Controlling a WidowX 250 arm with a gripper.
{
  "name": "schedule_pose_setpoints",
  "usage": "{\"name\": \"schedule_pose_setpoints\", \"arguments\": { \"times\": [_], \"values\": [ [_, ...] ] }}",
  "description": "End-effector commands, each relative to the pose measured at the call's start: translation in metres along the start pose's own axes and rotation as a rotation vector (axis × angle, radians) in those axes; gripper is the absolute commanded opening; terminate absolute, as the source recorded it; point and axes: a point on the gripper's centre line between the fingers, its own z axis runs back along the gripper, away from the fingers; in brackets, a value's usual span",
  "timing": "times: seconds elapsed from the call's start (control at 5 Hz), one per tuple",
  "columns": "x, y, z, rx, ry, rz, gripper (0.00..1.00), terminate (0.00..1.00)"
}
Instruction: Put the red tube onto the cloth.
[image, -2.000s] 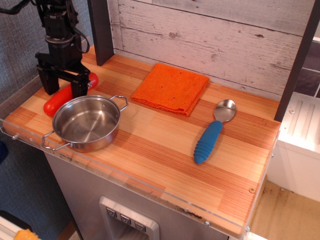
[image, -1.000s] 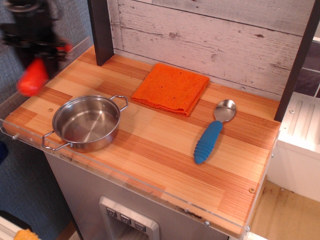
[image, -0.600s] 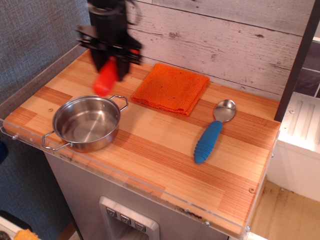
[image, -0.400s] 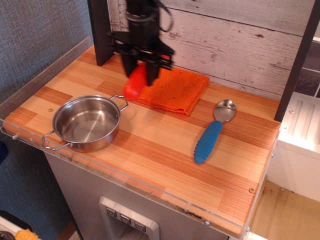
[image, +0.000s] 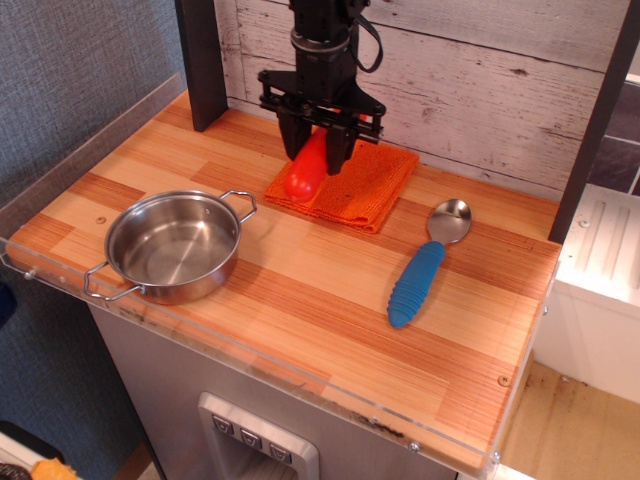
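Note:
The red tube (image: 306, 169) is a glossy red cylinder, tilted, with its middle between the fingers of my black gripper (image: 314, 150). The gripper is shut on it and holds it over the left part of the orange cloth (image: 360, 185). The tube's lower end hangs near the cloth's front left edge; I cannot tell if it touches the cloth. The cloth lies folded at the back of the wooden counter, partly hidden by the gripper.
A steel pot (image: 173, 245) with two handles stands at the front left. A blue-handled spoon (image: 425, 265) lies right of the cloth. A dark post (image: 202, 60) and a white plank wall (image: 480, 70) stand behind. A clear acrylic rim edges the counter (image: 300, 290).
The gripper took the red tube from the counter's left side, lifted it, and carried it right across the back of the counter to above the cloth, now higher than at first.

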Motion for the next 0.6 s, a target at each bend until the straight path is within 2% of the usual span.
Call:
{"name": "schedule_pose_setpoints", "arguments": {
  "times": [0.0, 0.2, 0.4],
  "values": [
    [0.009, -0.002, 0.002, -0.04, -0.026, -0.01, 1.0, 0.0],
    [0.004, -0.006, 0.002, -0.07, -0.017, -0.03, 1.0, 0.0],
    [-0.017, -0.007, 0.028, -0.092, -0.034, -0.069, 1.0, 0.0]
  ]
}}
